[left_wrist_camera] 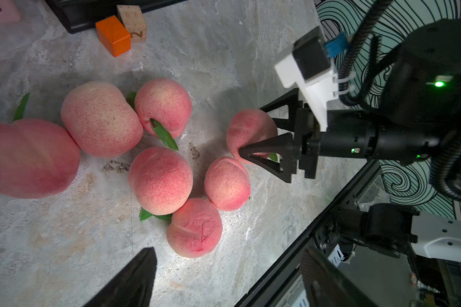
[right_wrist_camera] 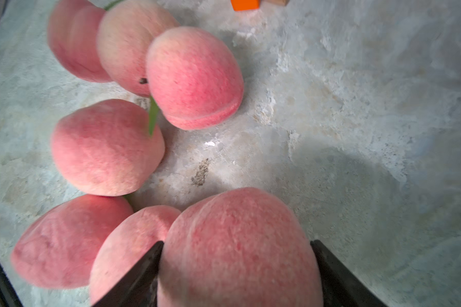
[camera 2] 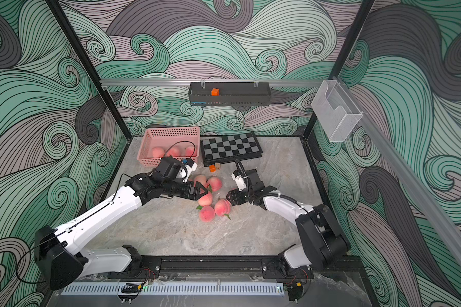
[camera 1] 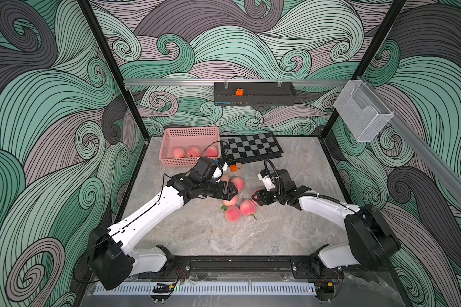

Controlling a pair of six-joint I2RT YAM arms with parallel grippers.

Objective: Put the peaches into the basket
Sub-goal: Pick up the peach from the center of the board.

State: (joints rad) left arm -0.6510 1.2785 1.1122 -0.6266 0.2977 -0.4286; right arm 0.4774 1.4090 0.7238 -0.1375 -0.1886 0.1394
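Between the fingers of the right tool (left_wrist_camera: 250, 131), clamped onto it, sits a fuzzy pink-and-cream peach (right_wrist_camera: 234, 226). Just beside, the left tool (camera 2: 201, 191) gapes empty over loose peaches (camera 1: 233, 214) on the worktop (camera 1: 197, 234). Well apart, back-left past the left arm (camera 1: 157, 210), stands the basket (camera 1: 189, 133) with three peaches (camera 1: 179, 152) inside; that arm is nearer it.

White shells (camera 1: 149, 212), black joints (camera 1: 109, 260), cables (camera 1: 270, 166), triangular black right hand (left_wrist_camera: 250, 131)

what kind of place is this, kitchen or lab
Probably a robot test cell, not a kitchen: a left arm and right arm mounted on a rail, swirl-printed walls on a black frame, and staged props like peaches and a basket.
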